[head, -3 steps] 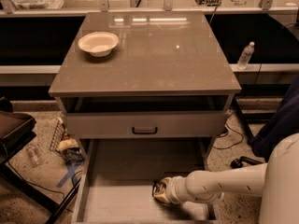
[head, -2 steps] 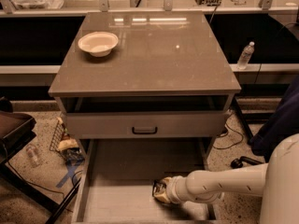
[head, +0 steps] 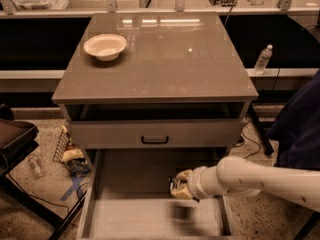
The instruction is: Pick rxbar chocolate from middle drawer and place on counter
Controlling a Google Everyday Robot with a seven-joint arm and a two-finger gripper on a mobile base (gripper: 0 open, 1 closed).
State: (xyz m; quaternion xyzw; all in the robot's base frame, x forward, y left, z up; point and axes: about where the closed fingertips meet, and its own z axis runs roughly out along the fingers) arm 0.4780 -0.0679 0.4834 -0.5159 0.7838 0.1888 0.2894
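The middle drawer (head: 91,194) is pulled out wide below the cabinet, and its light-grey floor shows. My gripper (head: 178,186) hangs inside it, right of centre, on the white arm that reaches in from the right. I cannot make out the rxbar chocolate. A dark patch lies on the drawer floor just below the gripper. The counter (head: 170,64) is the glossy grey-brown top of the cabinet, above and behind the gripper.
A white bowl (head: 105,45) sits on the counter's far left. A closed drawer front with a black handle (head: 155,139) is above the open drawer. A snack bag (head: 72,156) lies on the floor at left. A water bottle (head: 263,59) and a person in dark clothes (head: 300,124) are at right.
My gripper and forearm have risen a little and moved toward the back of the drawer. The person in dark clothes at right has moved too.
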